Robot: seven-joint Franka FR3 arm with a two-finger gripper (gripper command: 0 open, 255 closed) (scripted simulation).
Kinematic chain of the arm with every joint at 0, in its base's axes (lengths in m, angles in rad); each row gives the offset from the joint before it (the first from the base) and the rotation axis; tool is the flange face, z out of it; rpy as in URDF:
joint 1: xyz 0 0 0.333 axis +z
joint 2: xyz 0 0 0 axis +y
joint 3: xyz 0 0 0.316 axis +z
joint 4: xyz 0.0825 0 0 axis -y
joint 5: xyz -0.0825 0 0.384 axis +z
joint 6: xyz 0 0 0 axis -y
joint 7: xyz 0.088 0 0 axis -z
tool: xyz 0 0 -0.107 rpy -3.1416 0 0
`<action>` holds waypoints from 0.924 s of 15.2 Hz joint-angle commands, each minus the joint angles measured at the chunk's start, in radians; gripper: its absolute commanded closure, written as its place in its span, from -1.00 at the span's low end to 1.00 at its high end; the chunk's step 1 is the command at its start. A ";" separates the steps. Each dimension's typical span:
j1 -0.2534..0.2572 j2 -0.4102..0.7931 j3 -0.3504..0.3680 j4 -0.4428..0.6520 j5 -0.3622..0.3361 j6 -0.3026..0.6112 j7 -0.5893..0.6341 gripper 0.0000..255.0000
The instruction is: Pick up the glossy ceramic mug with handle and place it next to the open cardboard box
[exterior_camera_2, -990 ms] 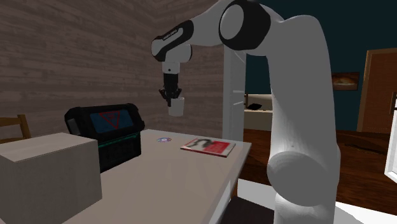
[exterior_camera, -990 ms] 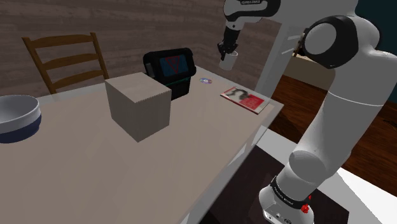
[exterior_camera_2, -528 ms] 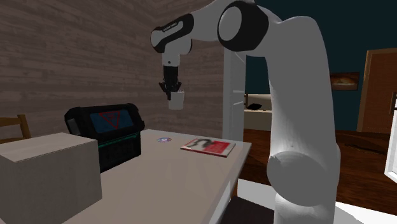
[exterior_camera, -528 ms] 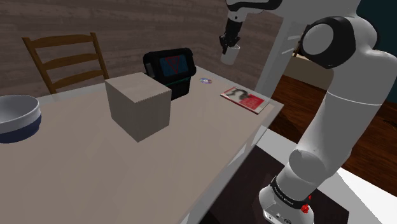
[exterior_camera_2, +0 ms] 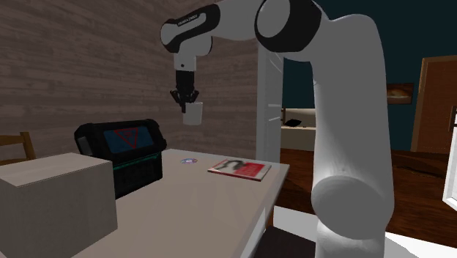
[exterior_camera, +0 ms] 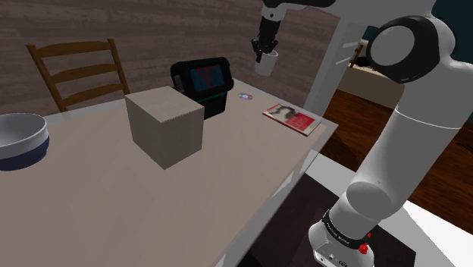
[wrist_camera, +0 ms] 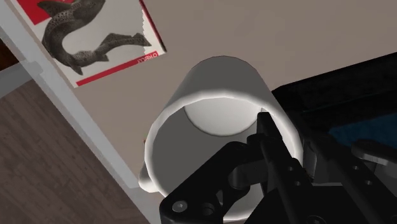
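Observation:
A white mug (exterior_camera: pixel 265 64) hangs high in the air, held by its rim in my black gripper (exterior_camera: pixel 262 52), which is shut on it. In the second exterior view the mug (exterior_camera_2: pixel 192 113) hangs under the gripper (exterior_camera_2: pixel 185 100), above the table's far end and near the black case. In the wrist view one finger reaches inside the mug (wrist_camera: pixel 216 108), and the gripper (wrist_camera: pixel 267 137) clasps its wall. The plain cardboard box (exterior_camera: pixel 165 125) stands mid-table with its top looking closed; it also shows as the box (exterior_camera_2: pixel 55 194) at the second exterior view's lower left.
A black case with a screen (exterior_camera: pixel 201 82) stands behind the box. A red-edged magazine (exterior_camera: pixel 292 117) and a small disc (exterior_camera: pixel 244 96) lie near the table's far corner. A bowl (exterior_camera: pixel 19 140) sits at the shoulder view's left, with a wooden chair (exterior_camera: pixel 76 72) behind the table (exterior_camera: pixel 114 212).
My gripper has carried the mug upward and toward the shoulder view's left, closer to the space above the black case. Nothing on the table has moved.

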 commanded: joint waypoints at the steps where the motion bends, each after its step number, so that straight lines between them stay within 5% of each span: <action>1: 0.026 -0.012 0.019 -0.011 -0.011 -0.004 0.046 1.00; 14: 0.188 -0.011 0.145 -0.002 -0.065 -0.038 0.334 1.00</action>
